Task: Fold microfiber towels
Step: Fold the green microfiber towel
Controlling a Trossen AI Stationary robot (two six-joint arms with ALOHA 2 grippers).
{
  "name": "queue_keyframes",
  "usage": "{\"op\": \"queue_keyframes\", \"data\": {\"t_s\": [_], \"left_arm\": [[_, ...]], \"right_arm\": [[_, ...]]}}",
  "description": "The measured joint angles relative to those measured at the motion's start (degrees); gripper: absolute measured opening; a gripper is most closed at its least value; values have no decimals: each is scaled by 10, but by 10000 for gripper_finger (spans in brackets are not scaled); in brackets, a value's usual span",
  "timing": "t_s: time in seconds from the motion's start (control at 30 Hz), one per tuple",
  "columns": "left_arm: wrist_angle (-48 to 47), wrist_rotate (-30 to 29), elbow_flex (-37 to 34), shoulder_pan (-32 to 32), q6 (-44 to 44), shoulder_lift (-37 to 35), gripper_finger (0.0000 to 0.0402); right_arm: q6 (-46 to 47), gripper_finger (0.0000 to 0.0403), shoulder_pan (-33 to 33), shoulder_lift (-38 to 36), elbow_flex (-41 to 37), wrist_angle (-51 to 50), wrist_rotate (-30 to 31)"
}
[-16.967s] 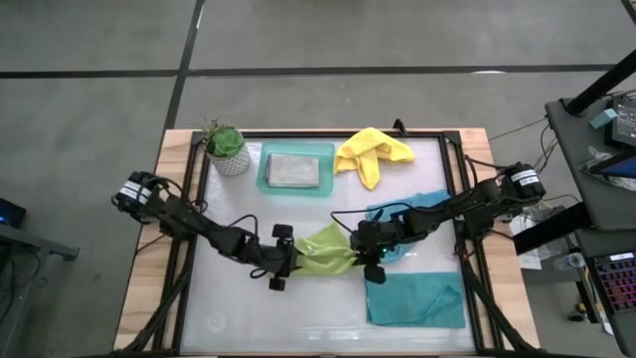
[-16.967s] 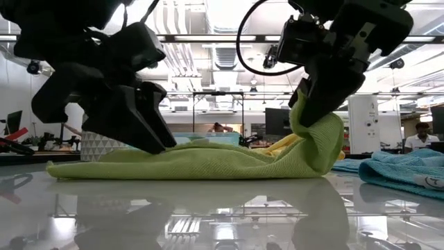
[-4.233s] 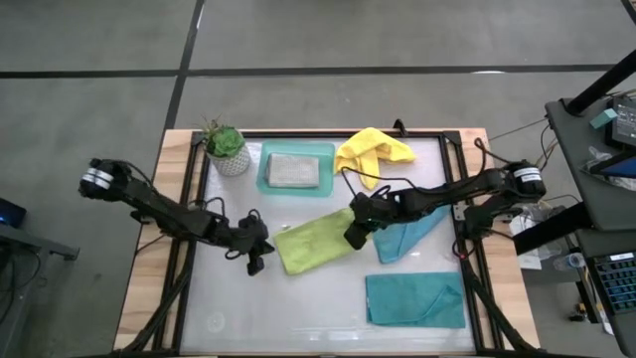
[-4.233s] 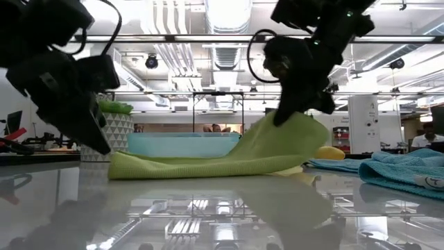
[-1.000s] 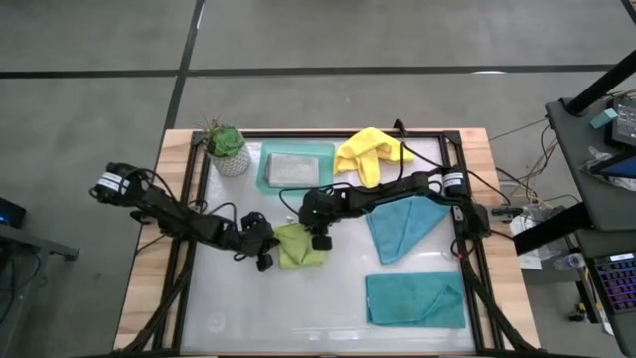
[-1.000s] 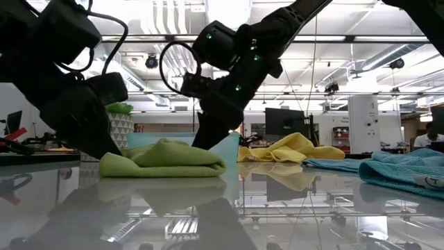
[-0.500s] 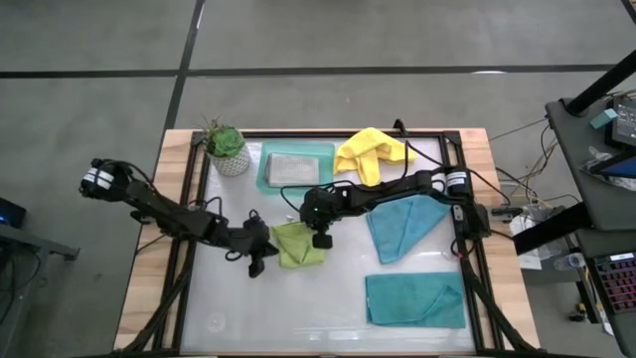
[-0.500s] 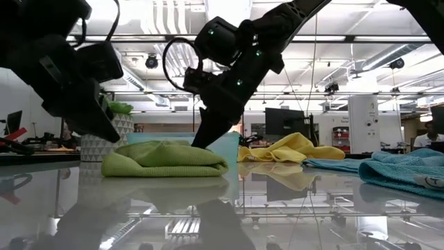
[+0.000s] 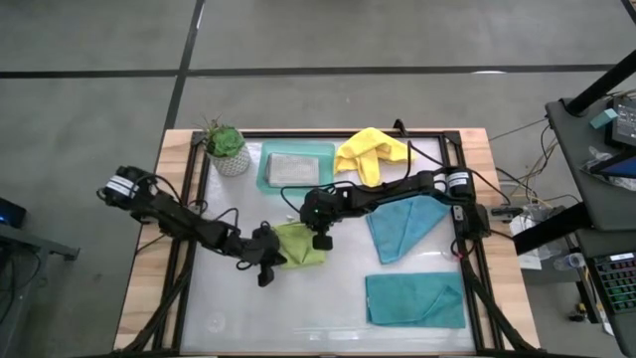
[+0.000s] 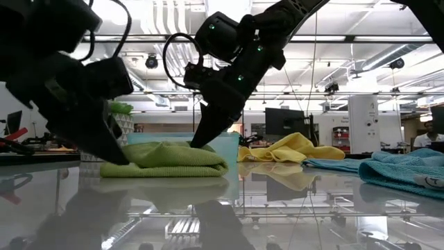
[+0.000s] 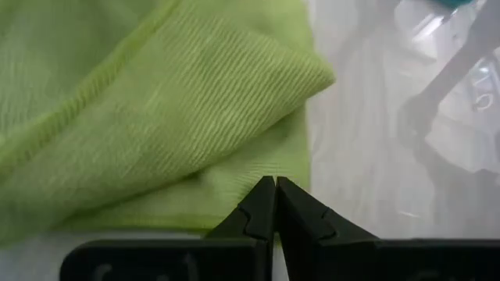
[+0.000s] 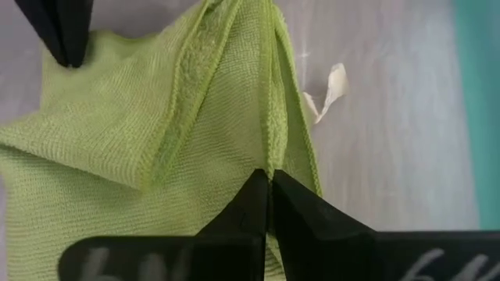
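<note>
The lime green towel (image 9: 301,245) lies folded in a small bundle at the table's middle, several layers stacked (image 10: 170,158). My left gripper (image 9: 273,255) is shut at the bundle's left end, low by the table (image 10: 119,158). My right gripper (image 9: 319,239) is shut on the bundle's right part, coming down on it at a slant (image 10: 199,141). A yellow towel (image 9: 371,152) lies crumpled at the far side. One teal towel (image 9: 403,223) is spread out on the right and another (image 9: 415,300) lies flat near the front. A grey towel (image 9: 294,169) sits folded in the tray. My left gripper touches the lime towel's bottom layer at its edge (image 11: 258,168) with the tips of its shut fingers, coming in low from the table's left. The bundle lies flat on the table. My right gripper presses its shut fingertips down on the top fold of the lime towel (image 12: 262,152), near its right edge. The fingers slant down from the table's right, and the towel stays flat under them.
A mint tray (image 9: 266,177) and a potted plant (image 9: 227,147) stand at the far left. A small white scrap (image 12: 333,84) lies on the table beside the lime towel. The glossy table (image 9: 298,308) is bare in front of the bundle.
My left gripper lifted off and drew back toward the table's left, then came down again against the lime bundle's left end. My right gripper moved from the spread lime towel's right end to the bundle's right part. The lime towel went from spread out to a folded bundle.
</note>
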Motion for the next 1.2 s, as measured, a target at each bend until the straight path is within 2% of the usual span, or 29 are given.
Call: {"op": "queue_keyframes", "data": {"t_s": [0.27,1.2], "left_arm": [[-28,1,-1,0,-30,5,0],[-46,11,-2,1,-30,3,0]], "right_arm": [[3,9,3,0,0,-3,0],[-23,9,3,-1,0,-104,6]]}}
